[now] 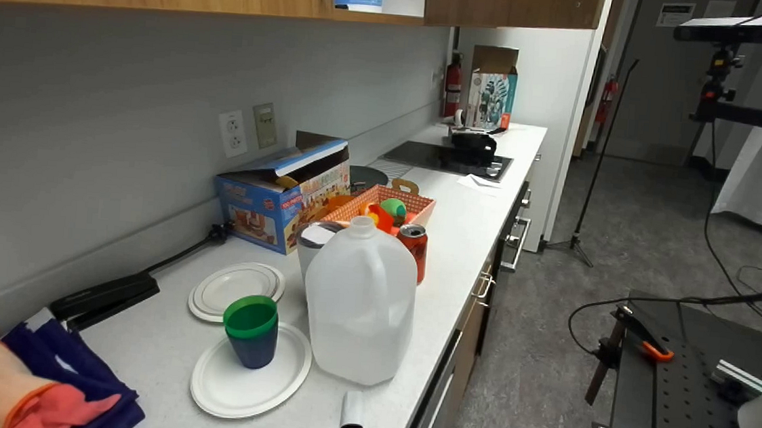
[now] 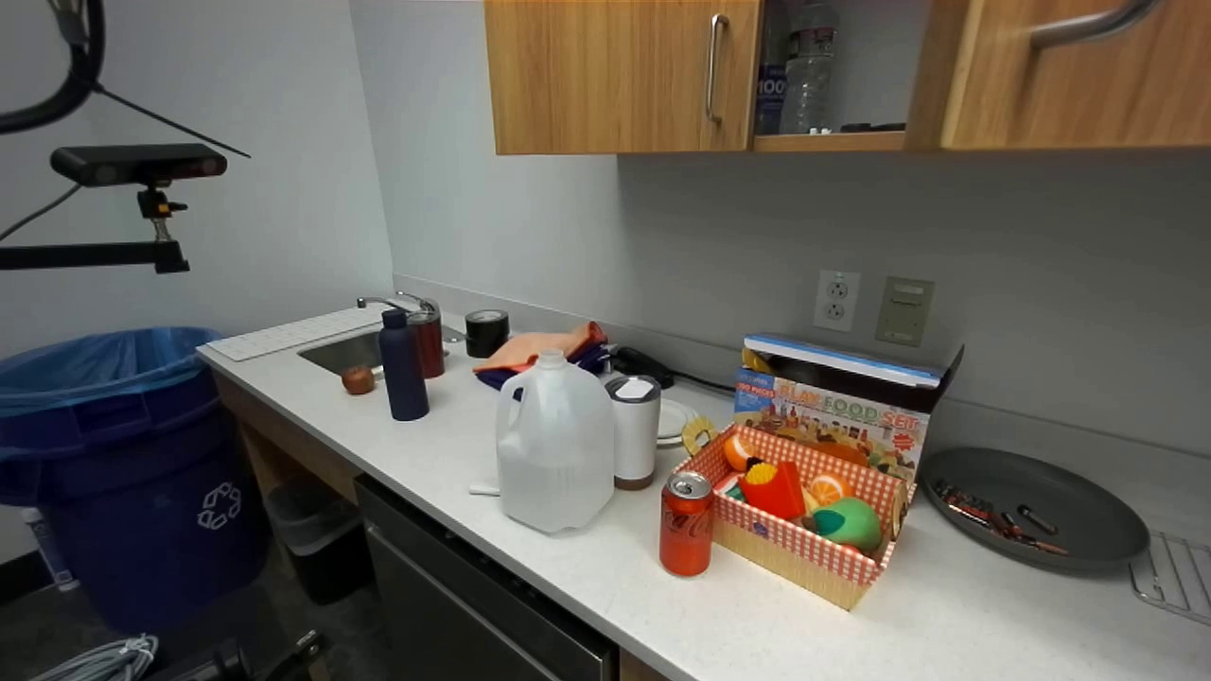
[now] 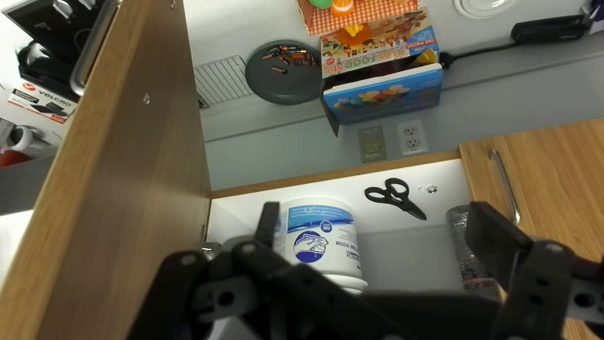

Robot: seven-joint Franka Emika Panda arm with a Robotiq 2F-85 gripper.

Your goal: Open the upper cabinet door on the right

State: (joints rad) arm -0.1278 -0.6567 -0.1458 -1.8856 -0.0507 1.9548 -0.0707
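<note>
The right upper cabinet door stands swung wide open. An exterior view shows its inner face; an exterior view shows its outer face with a silver handle. In the wrist view the door's inner face fills the left side, and its handle shows past the free edge. My gripper is open, with its fingers wide apart and nothing between them. It faces the open cabinet, beside the door's inner side, with no visible contact. The gripper is out of view in both exterior views.
A matching shut door adjoins the opening. Inside the cabinet are a white tub, black scissors and a clear bottle. The counter below holds a plastic jug, a food-set box and a basket.
</note>
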